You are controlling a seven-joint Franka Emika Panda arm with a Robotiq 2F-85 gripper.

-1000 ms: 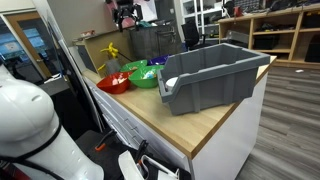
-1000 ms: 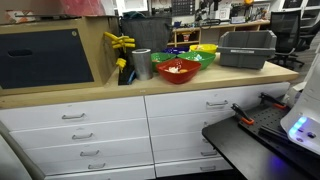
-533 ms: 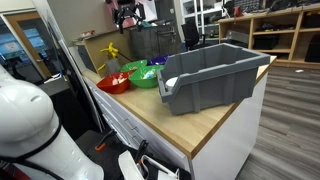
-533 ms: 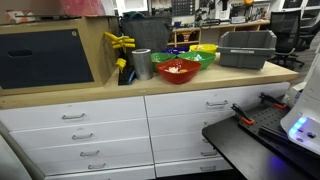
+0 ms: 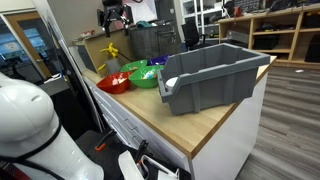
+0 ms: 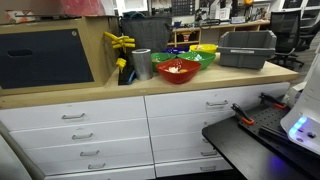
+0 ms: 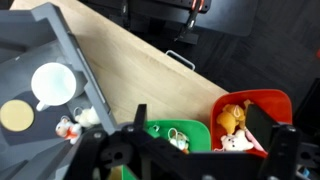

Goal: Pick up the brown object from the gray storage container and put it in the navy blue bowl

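Observation:
The gray storage container stands on the wooden counter and shows in both exterior views. In the wrist view its inside holds a round brown object, a white cup and a small toy. The navy blue bowl sits behind the green bowl and also shows in an exterior view. It is out of the wrist view. My gripper hangs high above the bowls, open and empty, over the green bowl and the red bowl.
The red bowl holds stuffed toys. A yellow bowl, a metal can and a yellow clamp stand near the bowls. A dark cabinet sits on the counter. The counter's edge is close to the container.
My gripper has shifted a little sideways above the bowls in the exterior view. Nothing on the counter has moved.

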